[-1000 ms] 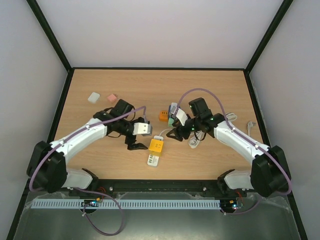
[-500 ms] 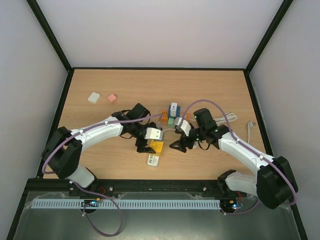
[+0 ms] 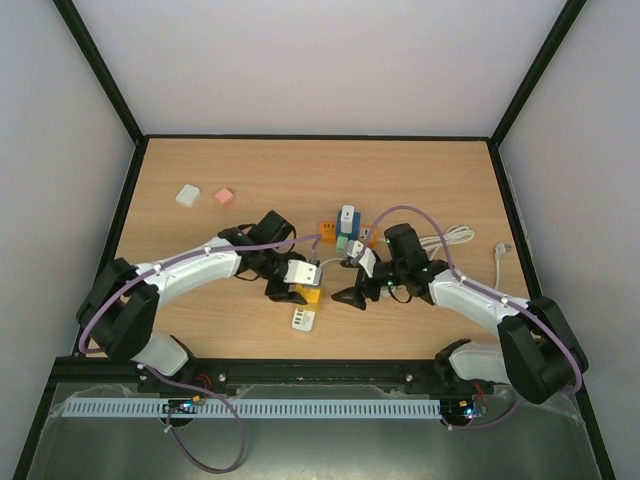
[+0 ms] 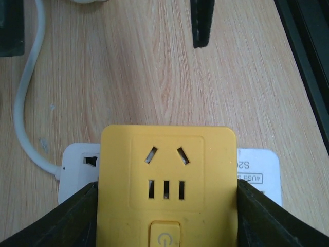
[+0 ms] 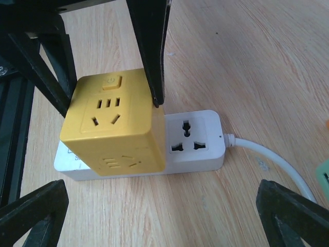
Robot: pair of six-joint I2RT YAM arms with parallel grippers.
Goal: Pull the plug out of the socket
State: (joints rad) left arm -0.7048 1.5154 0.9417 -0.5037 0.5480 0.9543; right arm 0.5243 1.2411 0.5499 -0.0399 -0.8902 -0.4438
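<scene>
The yellow cube adapter (image 5: 110,123) sat plugged into the white power strip (image 5: 195,141), near-centre on the tabletop (image 3: 250,180). The left pincer (image 4: 167,198) clamped its two sides, apparently to lift it. The right pincer (image 5: 164,216) hung spread wide just right, likely to pin the strip.

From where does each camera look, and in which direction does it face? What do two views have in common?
Top external: above and behind the robot, facing down at the table; left arm and right arm show.
Left wrist: on the left arm, looking down on the yellow adapter; the left pincer flanks it.
Right wrist: low, facing the yellow adapter and white power strip obliquely; the right pincer frames the bottom.
Shared: both wrist views show the yellow adapter on the strip.
</scene>
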